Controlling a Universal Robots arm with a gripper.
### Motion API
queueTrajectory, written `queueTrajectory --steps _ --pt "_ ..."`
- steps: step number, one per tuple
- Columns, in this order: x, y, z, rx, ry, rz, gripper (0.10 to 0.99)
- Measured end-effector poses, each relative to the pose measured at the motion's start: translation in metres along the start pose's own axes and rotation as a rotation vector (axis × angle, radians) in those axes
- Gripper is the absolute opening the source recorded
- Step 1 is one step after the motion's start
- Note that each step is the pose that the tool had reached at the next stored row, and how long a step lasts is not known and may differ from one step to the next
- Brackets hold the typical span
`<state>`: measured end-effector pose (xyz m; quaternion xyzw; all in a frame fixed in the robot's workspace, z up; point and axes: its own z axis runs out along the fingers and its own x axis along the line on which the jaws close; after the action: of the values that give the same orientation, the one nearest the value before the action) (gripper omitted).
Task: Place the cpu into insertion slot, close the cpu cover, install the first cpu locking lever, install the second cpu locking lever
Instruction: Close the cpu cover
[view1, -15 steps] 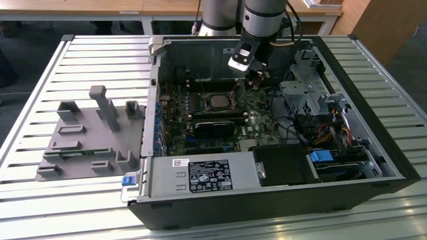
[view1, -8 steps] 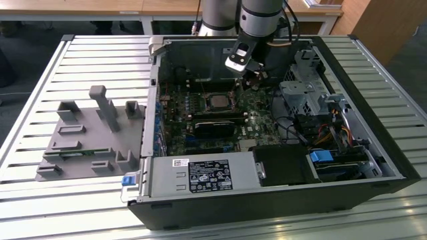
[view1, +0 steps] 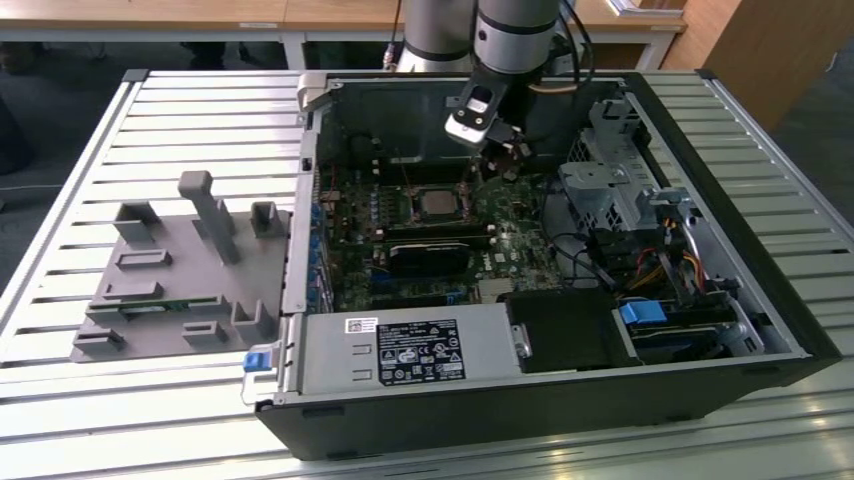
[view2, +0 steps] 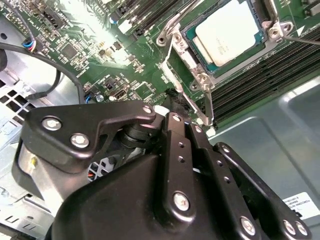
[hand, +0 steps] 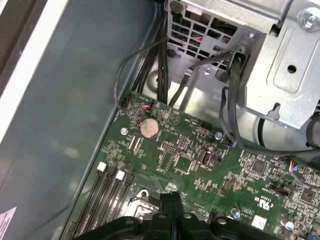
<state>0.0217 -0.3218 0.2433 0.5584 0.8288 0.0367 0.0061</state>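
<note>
Evidently the work stands at the locking levers. The cpu (view2: 227, 31) sits in the insertion slot (view2: 186, 36), just above the centre of the exterior view. The cpu cover (view2: 199, 75) appears to lie flat around it, with the chip's grey top showing through the window.

To do this step well, I judge that the tip should bear squarely on the metal bar (view2: 205, 105) along the cover's edge. The push should be steady and in line with the bar's swing. A sideways slip would land the tip on the small parts of the green circuit board (hand: 190, 155) or on the long black slots (view2: 260, 75) beside the socket. The cover should stay seated flat while the bar comes under load.

The gripper (view2: 175, 100) hangs over the board just to the exterior view's right of the socket. Its fingers (hand: 167, 200) are pressed together with nothing visible between them. The tip is near the cover's edge; whether it has reached the bar or not, I cannot tell.
</note>
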Motion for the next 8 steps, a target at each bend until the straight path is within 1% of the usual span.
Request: queueTrajectory --steps 2,6,8 --pt "0.0017 -0.0043 0.0000 0.000 0.0000 0.000 0.106" --pt "0.0061 -0.0150 -0.0001 0.000 -0.0003 0.000 0.106" --pt "0.0075 -0.0185 0.0003 0.000 -0.0001 0.000 0.106"
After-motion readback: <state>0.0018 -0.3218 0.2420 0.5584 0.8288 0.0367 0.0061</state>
